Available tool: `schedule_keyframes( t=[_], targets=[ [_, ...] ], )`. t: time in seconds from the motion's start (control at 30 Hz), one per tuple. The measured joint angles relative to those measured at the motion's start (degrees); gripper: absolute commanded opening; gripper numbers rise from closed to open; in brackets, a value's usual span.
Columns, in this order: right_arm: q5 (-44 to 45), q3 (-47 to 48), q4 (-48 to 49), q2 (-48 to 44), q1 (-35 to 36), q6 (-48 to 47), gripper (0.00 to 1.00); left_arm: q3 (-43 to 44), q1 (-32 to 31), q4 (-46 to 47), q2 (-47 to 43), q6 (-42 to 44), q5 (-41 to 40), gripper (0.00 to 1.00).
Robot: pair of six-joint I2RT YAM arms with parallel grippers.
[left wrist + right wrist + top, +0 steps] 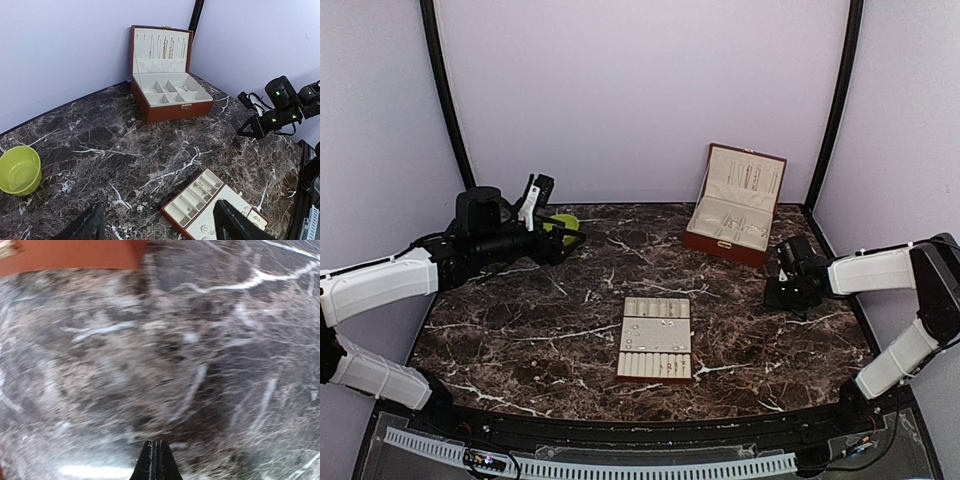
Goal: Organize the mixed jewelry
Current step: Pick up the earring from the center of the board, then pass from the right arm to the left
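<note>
The mixed jewelry shows as tiny pieces (pixel 665 368) lying on the beige slotted tray (pixel 656 380) at the table's middle, and as fine chains (pixel 750 178) hung in the lid of the open brown jewelry box (pixel 725 245). In the left wrist view small rings (pixel 202 186) lie in the tray's (pixel 172 212) slots and chains (pixel 165 47) hang in the box (pixel 170 110). My left gripper (pixel 568 242) (pixel 160 231) hovers open and empty beside the lime-green bowl (pixel 560 221). My right gripper (pixel 782 292) (pixel 156 452) is shut, low over bare marble in front of the box; nothing shows between its fingers.
The lime-green bowl (pixel 20 170) stands at the back left and looks empty. The box's brown front (pixel 75 252) lies just beyond the right gripper. Purple walls and black corner posts (pixel 445 95) close in the marble table (pixel 520 320).
</note>
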Motion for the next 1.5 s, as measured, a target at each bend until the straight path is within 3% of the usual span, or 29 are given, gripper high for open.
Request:
schedule_keyframes(
  t=[0.23,0.53,1.0,1.2,1.4,1.5],
  targets=[
    [-6.05,-0.48,4.22,-4.98,4.44,-1.77,0.00,0.09,-1.73,2.86,2.62,0.02,4.79,0.76],
    [-11.37,0.96,9.62,-7.76,14.82,-3.32,0.00,8.50,-11.96,2.45,16.72,0.92,12.70,0.75],
    [-11.93,14.12,14.32,0.79,31.54,-3.28,0.00,11.30,-13.66,3.74,28.94,-9.05,21.31,0.73],
    [-10.45,18.12,13.49,4.66,34.40,-3.91,0.00,11.30,-13.66,3.63,28.96,-10.51,21.33,0.61],
    [-8.92,19.69,12.74,5.51,35.32,-4.76,0.00,11.30,-13.66,3.32,28.96,-11.23,20.50,0.34],
    [-8.35,20.02,12.66,5.51,35.39,-5.01,0.00,11.30,-13.66,3.37,28.96,-11.52,19.87,0.27]
  ],
)
